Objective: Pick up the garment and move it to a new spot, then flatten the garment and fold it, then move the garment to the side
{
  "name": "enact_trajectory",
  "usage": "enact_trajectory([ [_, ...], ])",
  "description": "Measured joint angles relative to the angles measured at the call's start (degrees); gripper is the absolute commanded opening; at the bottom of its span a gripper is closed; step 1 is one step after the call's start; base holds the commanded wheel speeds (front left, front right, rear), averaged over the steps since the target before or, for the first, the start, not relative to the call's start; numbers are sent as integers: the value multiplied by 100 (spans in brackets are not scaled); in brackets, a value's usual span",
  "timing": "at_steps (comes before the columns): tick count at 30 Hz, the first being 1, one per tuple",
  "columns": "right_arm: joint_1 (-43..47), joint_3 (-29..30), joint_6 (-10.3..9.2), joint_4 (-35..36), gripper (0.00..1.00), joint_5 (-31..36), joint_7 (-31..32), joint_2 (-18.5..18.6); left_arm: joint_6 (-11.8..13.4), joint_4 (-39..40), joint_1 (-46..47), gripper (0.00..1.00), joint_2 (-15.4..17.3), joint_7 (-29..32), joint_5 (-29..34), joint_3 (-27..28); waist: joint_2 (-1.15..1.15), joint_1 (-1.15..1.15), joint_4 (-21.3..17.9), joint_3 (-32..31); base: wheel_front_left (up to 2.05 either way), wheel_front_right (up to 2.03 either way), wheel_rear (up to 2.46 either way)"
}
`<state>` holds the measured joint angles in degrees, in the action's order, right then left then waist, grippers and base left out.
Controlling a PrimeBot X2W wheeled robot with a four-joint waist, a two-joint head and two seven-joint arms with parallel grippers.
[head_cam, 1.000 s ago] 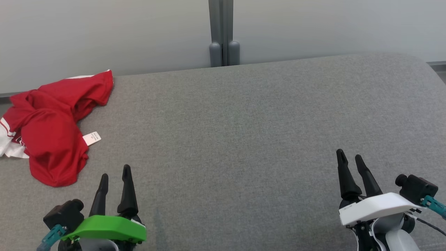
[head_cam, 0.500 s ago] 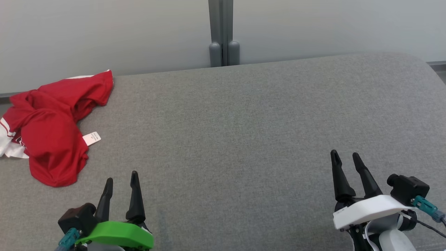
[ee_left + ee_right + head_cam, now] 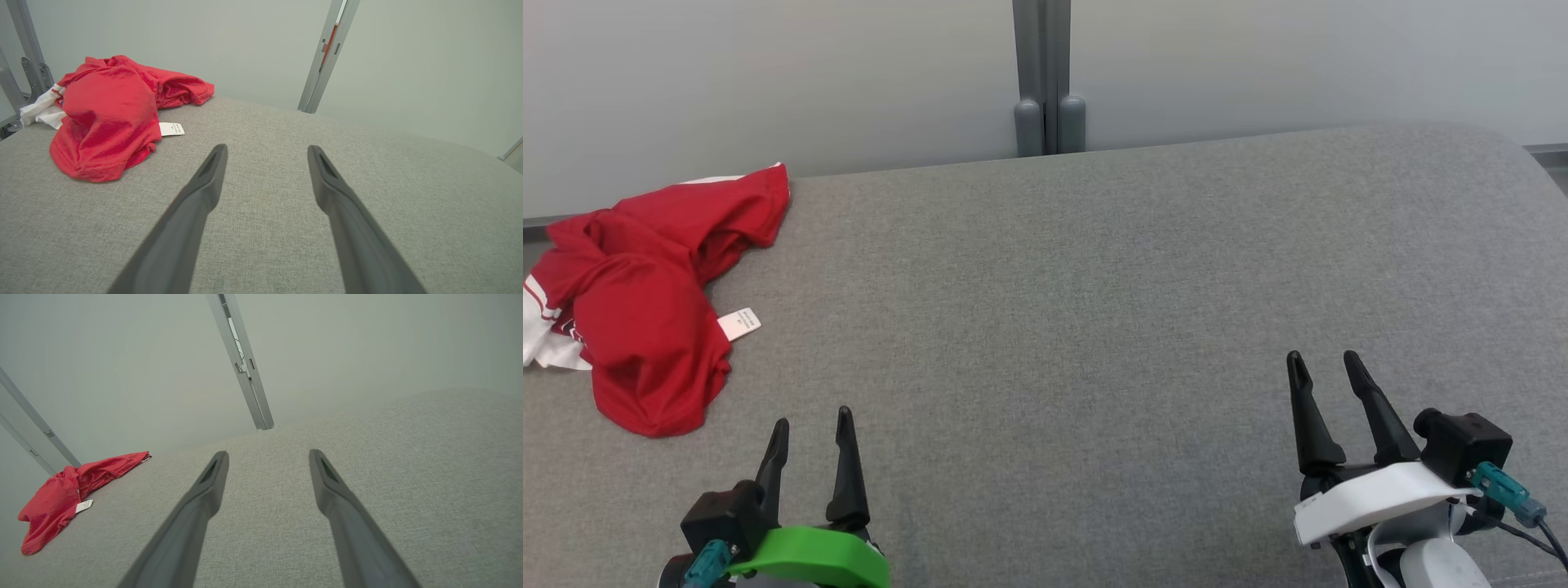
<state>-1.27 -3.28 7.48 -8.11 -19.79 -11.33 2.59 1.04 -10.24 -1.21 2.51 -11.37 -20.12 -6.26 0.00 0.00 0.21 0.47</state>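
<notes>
Both arms have drifted while the red garment [image 3: 645, 318] stays crumpled at the grey table's [image 3: 1054, 286] far-left corner, untouched. Left gripper [image 3: 814, 416] slips back toward the table's near edge, fingers spread, empty; right gripper [image 3: 1321, 355] edges leftward, likewise spread. Pick-up not yet begun!

Looked like lab or test bay. Backed by plain pale partition panels [image 3: 768, 82] joined at grey metal post [image 3: 1045, 73]. Fitted with grey fabric-covered worktop [image 3: 1094, 286], bracketed metal rail [image 3: 28, 61] at side.
</notes>
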Motion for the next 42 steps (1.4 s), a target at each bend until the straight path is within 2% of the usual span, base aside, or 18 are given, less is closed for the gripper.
enact_trajectory([
  [29,124,4,0,-234,100,1238,-330,14,176,-78,-201,100,13,-332,1071,-131,0,0,-18,-60,0,0,0],
  [42,128,-1,1,-344,100,1355,-372,16,191,-124,-203,100,15,-377,1216,-104,0,0,-26,-56,0,0,0],
])
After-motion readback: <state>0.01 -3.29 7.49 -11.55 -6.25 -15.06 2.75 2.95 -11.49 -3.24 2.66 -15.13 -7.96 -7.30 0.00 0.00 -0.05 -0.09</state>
